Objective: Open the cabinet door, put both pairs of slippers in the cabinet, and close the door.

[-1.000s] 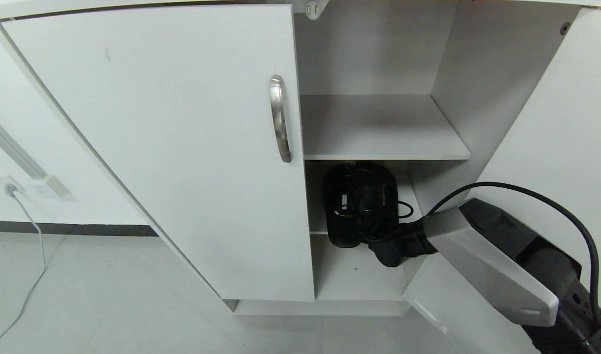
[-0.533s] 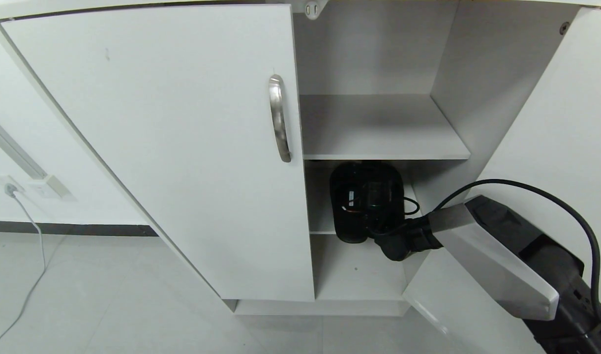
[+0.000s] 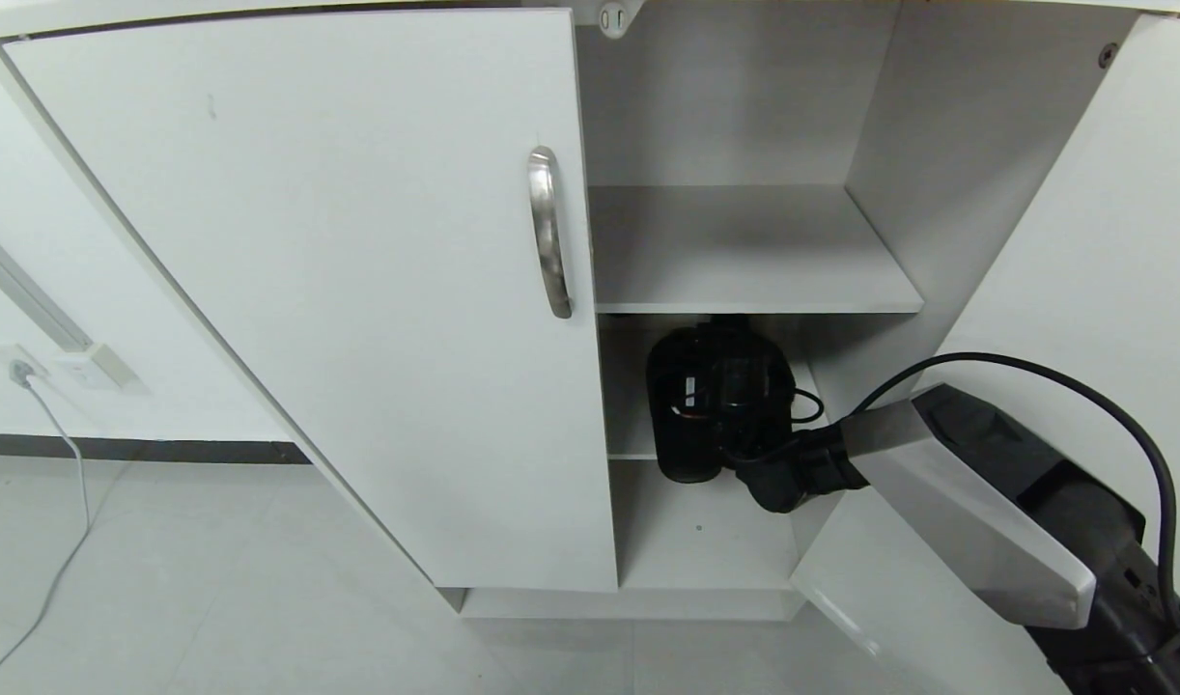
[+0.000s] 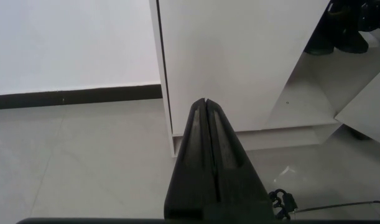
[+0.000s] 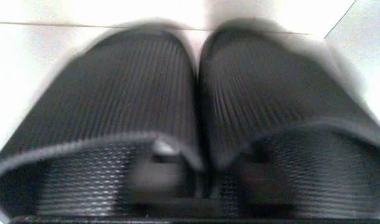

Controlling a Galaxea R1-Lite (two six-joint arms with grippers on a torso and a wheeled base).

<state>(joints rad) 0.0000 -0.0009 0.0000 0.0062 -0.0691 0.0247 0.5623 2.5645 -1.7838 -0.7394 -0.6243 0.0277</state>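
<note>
Slippers [image 5: 134,93] in white cabinet [image 3: 744,251] (right door [image 3: 1092,290] open), tiled floor [image 3: 213,579]

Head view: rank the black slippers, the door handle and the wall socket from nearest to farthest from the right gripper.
1. Black slippers, being released by the right gripper below the shelf.
2. Door handle, on the closed left door.
3. Wall socket, far left.
</note>
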